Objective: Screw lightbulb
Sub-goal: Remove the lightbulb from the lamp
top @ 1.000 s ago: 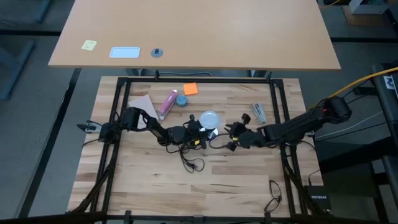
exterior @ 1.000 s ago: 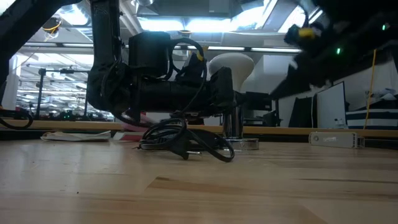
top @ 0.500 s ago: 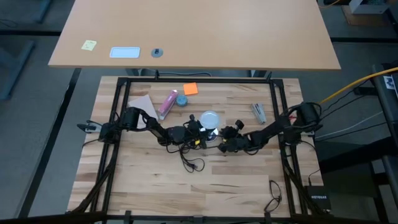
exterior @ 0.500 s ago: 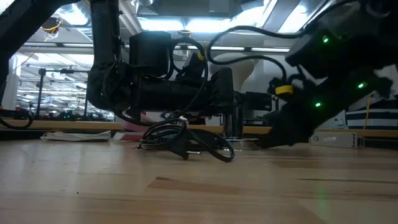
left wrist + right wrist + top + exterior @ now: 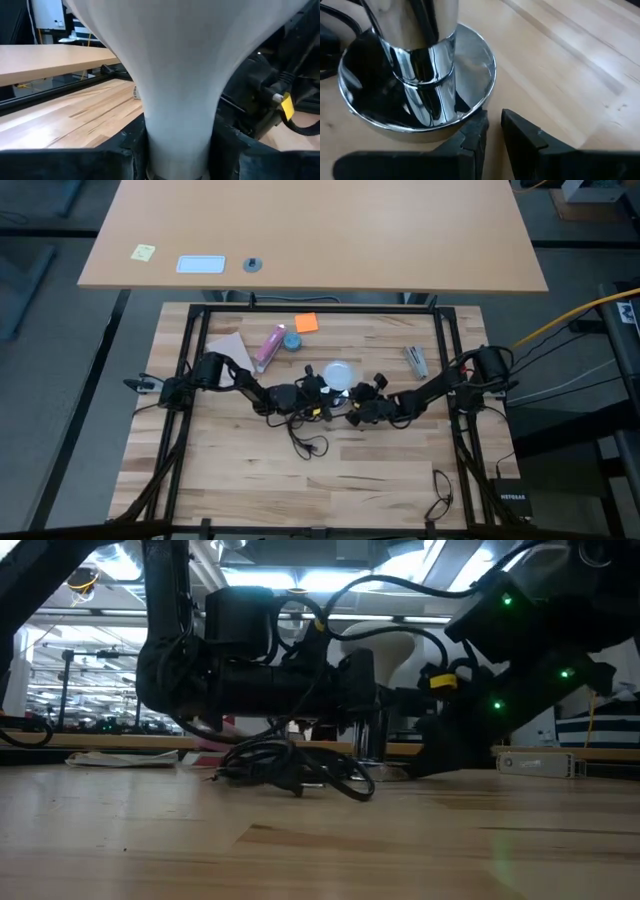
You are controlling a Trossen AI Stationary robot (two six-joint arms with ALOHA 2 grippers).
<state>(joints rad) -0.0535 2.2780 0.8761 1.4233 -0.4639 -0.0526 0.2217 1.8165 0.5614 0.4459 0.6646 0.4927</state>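
The frosted white lightbulb (image 5: 340, 372) stands upright above the shiny silver lamp base (image 5: 472, 60), globe up, and fills the left wrist view (image 5: 175, 60). My left gripper (image 5: 177, 152) reaches in level from the table's left and is shut on the bulb. My right gripper (image 5: 494, 131) slants down at the base's rim from the right; its fingers stand almost together with nothing between them. The base's black cord (image 5: 305, 430) lies coiled on the wood near the table's middle. My left gripper pinches the bulb's narrow neck (image 5: 177, 127) between its two fingers, coming level from the table's left. The bulb stands upright over the lamp's chrome stem (image 5: 372, 740); the fingers hide its lower end. My right gripper has one fingertip (image 5: 479, 125) at the edge of the base's rim (image 5: 487, 95), slanting down from the table's right. Whether it presses on the rim, I cannot tell.
At the far side lie a pink tube (image 5: 270, 345), a small blue round object (image 5: 291, 340), an orange note (image 5: 306, 323) and a sheet of paper (image 5: 228, 345). A small silver item (image 5: 416, 360) lies at the far right. Black frame rails (image 5: 190, 360) border the table.
My right gripper has come down and moved toward the table's left, from just right of the lamp to the rim of its base. The bulb and my left gripper have stayed where they were.
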